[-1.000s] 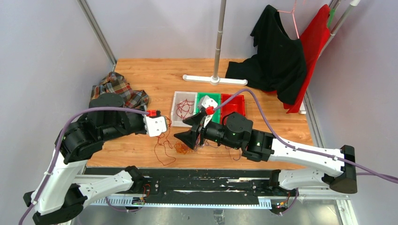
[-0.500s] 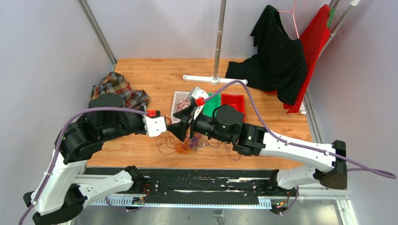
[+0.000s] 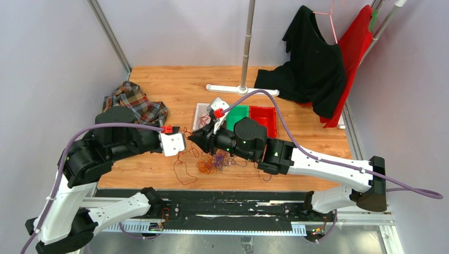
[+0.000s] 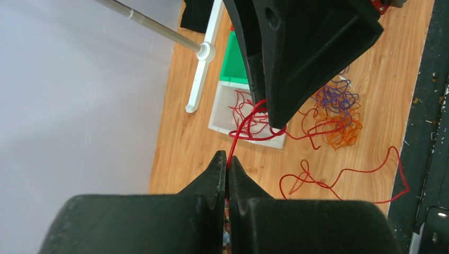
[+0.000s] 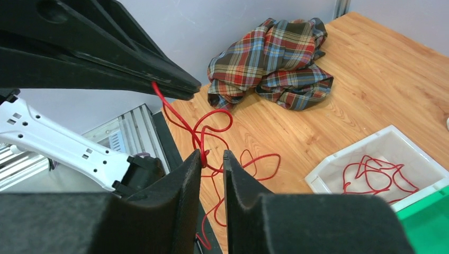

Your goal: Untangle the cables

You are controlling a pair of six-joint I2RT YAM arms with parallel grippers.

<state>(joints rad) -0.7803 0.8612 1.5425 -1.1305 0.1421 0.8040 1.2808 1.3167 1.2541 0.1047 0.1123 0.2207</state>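
Since our left gripper (image 4: pixel 227 160) is clamped shut on a thin red wire (image 4: pixel 248 120), we treat it as the anchor and let the right gripper (image 5: pixel 212 157) do the travelling. Its black jaws stand a little apart with that same strand running through the gap, and we see no pinch on it. The rest of the cables (image 3: pixel 212 164), a wiry clump of fine orange, purple and red strands, lie on the wooden table (image 3: pixel 159 84) under the two raised grippers, near the shallow white plastic bin (image 5: pixel 347 154) that holds a few red wires (image 5: pixel 378 177). We judge the step to be drawing this one strand free. To do it well, we would close lightly, slide along the wire rather than yank, and pull away from the anchor. If the loops tighten or the clump lifts, we ease off and regrip nearer the knot.
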